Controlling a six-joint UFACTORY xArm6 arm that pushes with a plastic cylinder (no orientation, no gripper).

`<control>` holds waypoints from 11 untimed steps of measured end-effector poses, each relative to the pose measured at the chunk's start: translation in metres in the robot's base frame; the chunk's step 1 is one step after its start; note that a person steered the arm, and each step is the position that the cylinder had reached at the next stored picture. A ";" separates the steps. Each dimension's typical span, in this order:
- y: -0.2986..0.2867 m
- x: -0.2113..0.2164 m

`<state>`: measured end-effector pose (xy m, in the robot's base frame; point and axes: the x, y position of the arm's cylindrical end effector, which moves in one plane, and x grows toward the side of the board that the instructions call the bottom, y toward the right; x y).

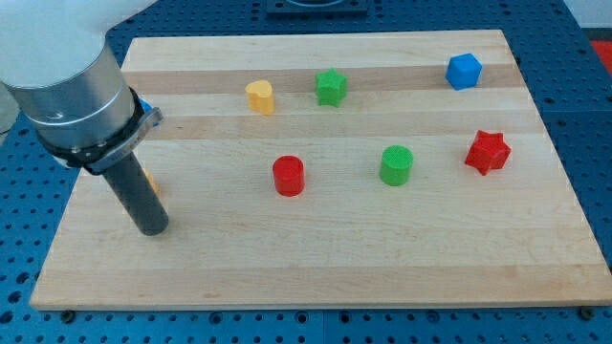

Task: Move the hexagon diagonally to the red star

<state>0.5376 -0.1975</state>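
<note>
The blue cube lies near the view's top right corner of the wooden board [325, 268]. The red star [488, 152] lies below it and slightly to the right, near the right edge. My tip [153, 229] rests on the board at the view's left, far from both blocks. Just behind the rod a small orange-yellow block [151, 181] is mostly hidden by it.
A yellow heart-like block [259, 96] and a green star [331, 87] lie at the top middle. A red cylinder [288, 176] and a green cylinder [396, 165] lie in the middle. A bit of a blue block [144, 105] shows behind the arm.
</note>
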 end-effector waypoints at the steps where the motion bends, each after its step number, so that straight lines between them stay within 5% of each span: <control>1: -0.060 0.000; 3: -0.088 -0.057; 6: 0.065 -0.007; 9: 0.044 -0.041; 11: 0.169 -0.005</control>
<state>0.5327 -0.0282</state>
